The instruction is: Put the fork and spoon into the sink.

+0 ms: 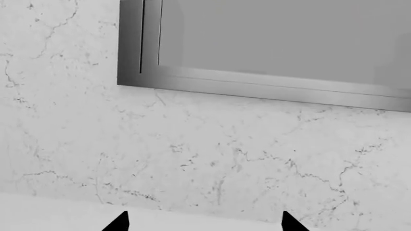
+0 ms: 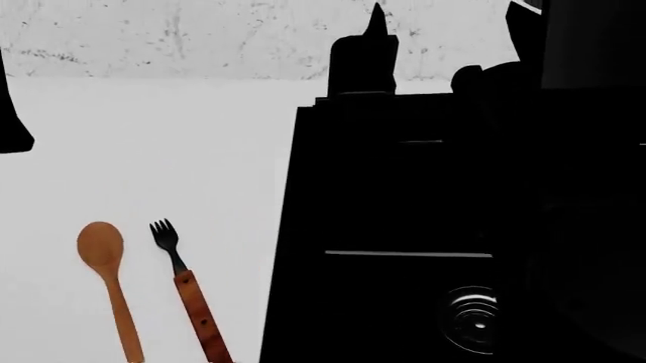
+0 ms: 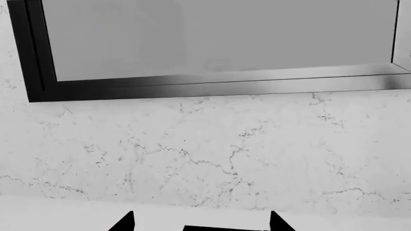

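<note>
In the head view, the wooden spoon and the black-headed fork lie side by side on the white countertop, just left of the black sink. Neither is touched. My left gripper is open and empty, facing the marble wall; only a dark piece of it shows at the head view's left edge, far from the cutlery. My right gripper is also open and empty, with a strip of the sink's black edge below it. Its dark fingers rise over the back of the sink.
A metal drain ring shows in the sink basin. A marble wall with a dark-framed window stands behind the counter. My right arm covers the sink's right side.
</note>
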You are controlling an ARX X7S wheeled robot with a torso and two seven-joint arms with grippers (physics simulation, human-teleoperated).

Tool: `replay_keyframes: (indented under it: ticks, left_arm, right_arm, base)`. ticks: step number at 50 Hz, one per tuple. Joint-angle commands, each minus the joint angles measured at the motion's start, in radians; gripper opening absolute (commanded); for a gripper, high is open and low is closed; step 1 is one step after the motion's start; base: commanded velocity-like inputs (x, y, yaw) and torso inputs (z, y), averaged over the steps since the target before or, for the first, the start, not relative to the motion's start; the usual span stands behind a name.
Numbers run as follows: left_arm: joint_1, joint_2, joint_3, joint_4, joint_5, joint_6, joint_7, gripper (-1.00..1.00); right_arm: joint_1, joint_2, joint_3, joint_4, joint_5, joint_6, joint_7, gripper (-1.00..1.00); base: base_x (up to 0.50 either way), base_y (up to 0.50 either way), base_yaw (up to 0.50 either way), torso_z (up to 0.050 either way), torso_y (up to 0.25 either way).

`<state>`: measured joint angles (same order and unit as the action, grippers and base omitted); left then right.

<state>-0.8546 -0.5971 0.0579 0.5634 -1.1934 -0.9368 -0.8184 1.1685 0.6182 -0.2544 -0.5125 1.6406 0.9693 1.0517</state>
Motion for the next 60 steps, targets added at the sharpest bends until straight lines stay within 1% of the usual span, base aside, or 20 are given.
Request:
replay_keyframes:
  ticks: [1,5,11,17,21,22,27,32,43,45,60]
  left_arm:
    - [0.011,-0.006,-0.001,-0.002,0.005,0.009,0.006,1.0]
    - [0.008,-0.006,0.001,-0.001,0.004,0.008,0.005,1.0]
    - [0.014,-0.009,-0.002,0.0,0.004,0.012,0.006,1.0]
    - [0.03,-0.013,-0.003,-0.013,0.02,0.027,0.021,1.0]
    - [0.046,-0.017,-0.006,-0.018,0.033,0.04,0.034,1.0]
    - [0.047,-0.019,-0.009,-0.018,0.03,0.04,0.033,1.0]
    - [0.05,-0.023,-0.012,-0.015,0.029,0.041,0.029,1.0]
    - [0.053,-0.025,-0.014,-0.011,0.028,0.042,0.025,1.0]
    - [0.061,-0.028,-0.012,-0.012,0.036,0.049,0.026,1.0]
    - [0.057,-0.029,-0.01,-0.013,0.036,0.048,0.025,1.0]
    - [0.072,-0.044,-0.028,-0.015,0.027,0.055,0.027,1.0]
  right_arm:
    - [-0.001,-0.002,-0.008,-0.001,0.011,-0.001,0.011,1.0]
    - [0.007,0.002,-0.009,-0.008,0.031,0.001,0.026,1.0]
    - [0.045,0.001,-0.025,-0.009,0.107,0.01,0.09,1.0]
    - [0.092,-0.026,-0.057,-0.004,0.19,0.009,0.159,1.0]
    - [0.129,-0.061,-0.109,0.028,0.259,0.017,0.206,1.0]
    - [0.134,-0.072,-0.118,0.044,0.293,0.01,0.212,1.0]
    - [0.149,-0.102,-0.168,0.101,0.344,0.018,0.223,1.0]
    - [0.15,-0.128,-0.204,0.156,0.358,0.029,0.203,1.0]
    - [0.123,-0.183,-0.251,0.294,0.347,0.037,0.107,1.0]
    - [0.118,-0.19,-0.252,0.3,0.327,0.03,0.099,1.0]
    - [0.096,-0.272,-0.309,0.399,0.354,0.036,0.026,1.0]
  base:
    - [0.22,0.0,0.0,0.0,0.0]
    - [0.0,0.0,0.0,0.0,0.0]
    - [0.0,0.0,0.0,0.0,0.0]
    - [0.0,0.0,0.0,0.0,0.0]
    - [0.0,0.0,0.0,0.0,0.0]
    - [0.0,0.0,0.0,0.0,0.0]
    - [0.0,0.0,0.0,0.0,0.0]
    - [0.0,0.0,0.0,0.0,0.0]
    - [0.0,0.0,0.0,0.0,0.0]
    - [0.0,0.0,0.0,0.0,0.0]
    - [0.0,0.0,0.0,0.0,0.0]
